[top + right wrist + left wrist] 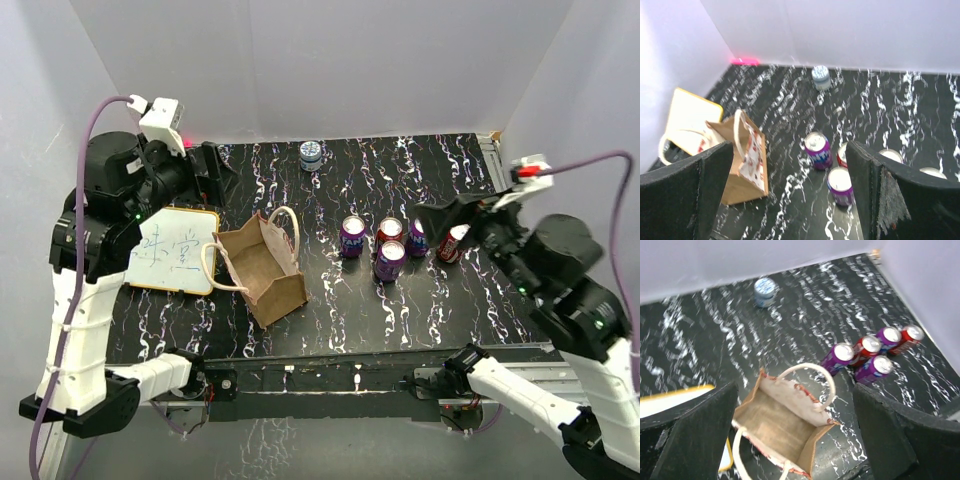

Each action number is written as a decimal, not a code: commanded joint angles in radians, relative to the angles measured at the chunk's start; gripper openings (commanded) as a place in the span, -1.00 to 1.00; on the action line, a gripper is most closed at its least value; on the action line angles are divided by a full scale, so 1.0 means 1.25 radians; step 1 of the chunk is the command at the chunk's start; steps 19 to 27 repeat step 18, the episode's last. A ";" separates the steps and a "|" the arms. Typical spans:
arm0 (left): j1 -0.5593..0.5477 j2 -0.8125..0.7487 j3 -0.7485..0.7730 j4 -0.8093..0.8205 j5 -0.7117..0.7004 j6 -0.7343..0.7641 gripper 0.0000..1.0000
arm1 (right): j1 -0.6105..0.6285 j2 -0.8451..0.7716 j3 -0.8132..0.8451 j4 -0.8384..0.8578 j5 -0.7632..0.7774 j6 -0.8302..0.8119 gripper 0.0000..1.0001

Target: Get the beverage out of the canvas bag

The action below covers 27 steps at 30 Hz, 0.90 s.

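From above, we saw the bag (262,265) standing open on the table (330,320), just beside the board (175,250), with five cans (389,260) grouped to its right, outside it. The right gripper (460,218) hung near them. In the left wrist view, the left gripper (795,390) had fingers (695,440) spread wide over the bag's bare bottom. In the right wrist view, the right gripper's fingers (685,195) were wide apart too, holding nothing.

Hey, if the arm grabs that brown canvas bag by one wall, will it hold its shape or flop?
The canvas bag stands open unaided, so its walls are probably fairly stiff, though the bowed rim suggests a pinch would bend it. No can shows inside, so it is likely light and may slide or tip.
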 commanded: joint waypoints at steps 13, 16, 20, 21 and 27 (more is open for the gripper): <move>-0.018 -0.209 -0.162 0.373 0.001 -0.013 0.94 | -0.004 0.010 0.155 -0.016 0.071 -0.041 0.97; -0.018 -0.215 -0.181 0.381 -0.031 -0.016 0.94 | -0.004 0.002 0.149 -0.011 0.086 -0.047 0.96; -0.018 -0.212 -0.182 0.381 -0.027 -0.013 0.94 | -0.004 0.004 0.168 -0.014 0.101 -0.041 0.97; -0.018 -0.212 -0.182 0.381 -0.027 -0.013 0.94 | -0.004 0.004 0.168 -0.014 0.101 -0.041 0.97; -0.018 -0.212 -0.182 0.381 -0.027 -0.013 0.94 | -0.004 0.004 0.168 -0.014 0.101 -0.041 0.97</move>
